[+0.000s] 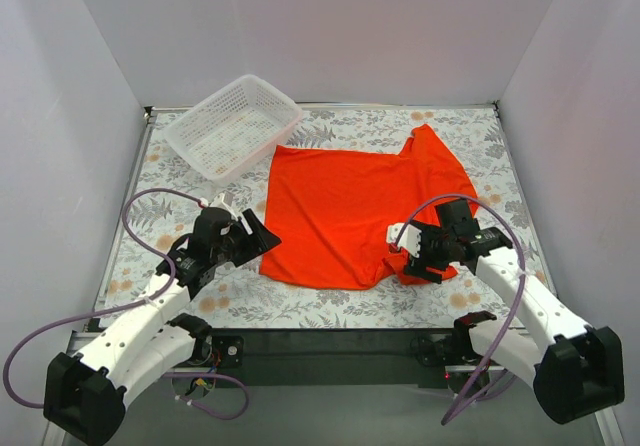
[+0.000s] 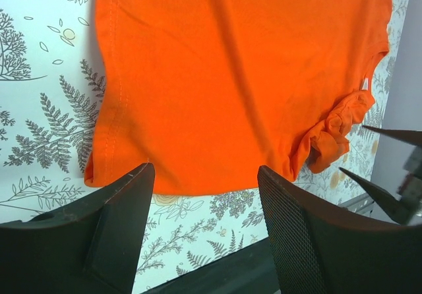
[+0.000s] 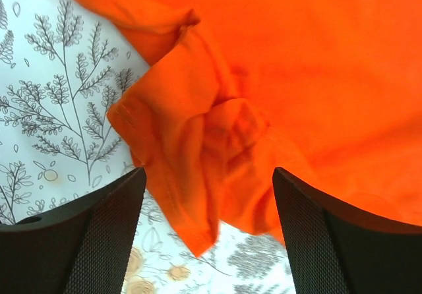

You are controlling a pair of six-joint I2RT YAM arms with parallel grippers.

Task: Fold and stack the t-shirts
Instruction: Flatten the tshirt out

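T-shirt [image 1: 350,201] lies spread on the patterned table [image 1: 330,306], mid-field between my two claws. It is mostly flat, and the white basket [image 1: 285,114] sits just beyond its far-left corner. Left claw [image 2: 204,175]: jaws well apart, empty, hovering at the near hem by the hem corner [image 2: 99,169]. Right claw [image 3: 210,175]: jaws also apart, nothing pinched that I can see, with the bunched sleeve [image 3: 198,149] lying between and beyond the fingers. Judgement: the fabric is thin, light and limp. It will drape and wrinkle, slide easily on the table, and keep no fold unless pressed. Best holds are the stitched hem corner on the left and the sleeve seam or shoulder edge on the right. Take one layer only and lift low.
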